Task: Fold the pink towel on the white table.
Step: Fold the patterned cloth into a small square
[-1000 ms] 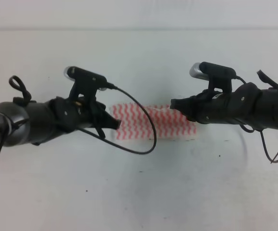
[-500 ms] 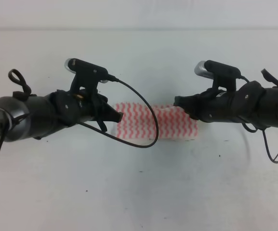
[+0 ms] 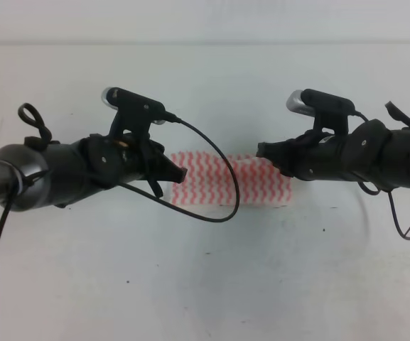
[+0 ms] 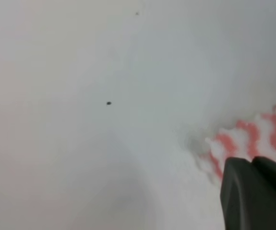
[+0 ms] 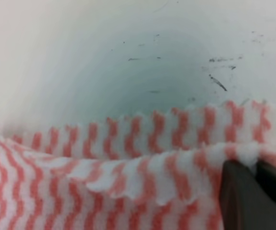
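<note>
The pink towel [image 3: 251,181] lies as a narrow striped band on the white table [image 3: 205,284], between my two arms. My left gripper [image 3: 180,172] is at the band's left end with its fingers together. In the left wrist view the towel's corner [image 4: 267,129] runs into the shut left gripper [image 4: 251,165]. My right gripper [image 3: 263,150] is over the band's right part. In the right wrist view the shut right gripper [image 5: 255,167] pinches the raised upper layer of the towel [image 5: 104,191], with a lower layer showing behind it.
The left wrist camera's black cable [image 3: 222,206] loops down over the towel's left half. Small dark specks [image 3: 324,229] dot the table in front of the towel, and scuff marks [image 5: 219,81] show beyond its far edge.
My left gripper has crept to the right, and the towel's visible left edge has shifted right with it. The right gripper shifted slightly right at first and has held still since.
</note>
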